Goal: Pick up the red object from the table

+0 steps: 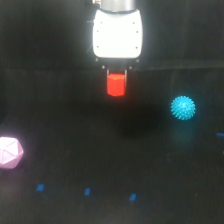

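Okay, I'm looking at the gripper [116,75] hanging under its white housing, and its dark fingers are clamping the red object [116,84] from both sides. The block is sitting up off the table [75,150], with a dim shadow lying on the black surface below it and slightly toward the exterior view's right. Taking the red object as my landmark: the spiky cyan ball [183,107] is resting lower and off to the exterior view's right of it, well apart. The pale pink polyhedron [10,152] is lying far down and to the exterior view's left, at the frame edge. Small blue marks [87,191] are showing well below the block.
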Robot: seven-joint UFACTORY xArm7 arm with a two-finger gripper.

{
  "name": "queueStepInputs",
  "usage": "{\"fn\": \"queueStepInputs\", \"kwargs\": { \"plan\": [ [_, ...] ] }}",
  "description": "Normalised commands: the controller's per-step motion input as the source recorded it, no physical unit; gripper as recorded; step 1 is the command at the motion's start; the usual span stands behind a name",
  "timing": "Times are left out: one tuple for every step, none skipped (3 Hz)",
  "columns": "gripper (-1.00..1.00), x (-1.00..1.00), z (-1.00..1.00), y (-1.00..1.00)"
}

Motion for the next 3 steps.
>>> {"fn": "queueStepInputs", "kwargs": {
  "plan": [
    [-0.96, 0.13, -0.12, -0.01],
    [-1.00, -0.30, -0.89, 0.07],
    [-0.58, -0.12, -0.43, 0.41]
  ]
}}
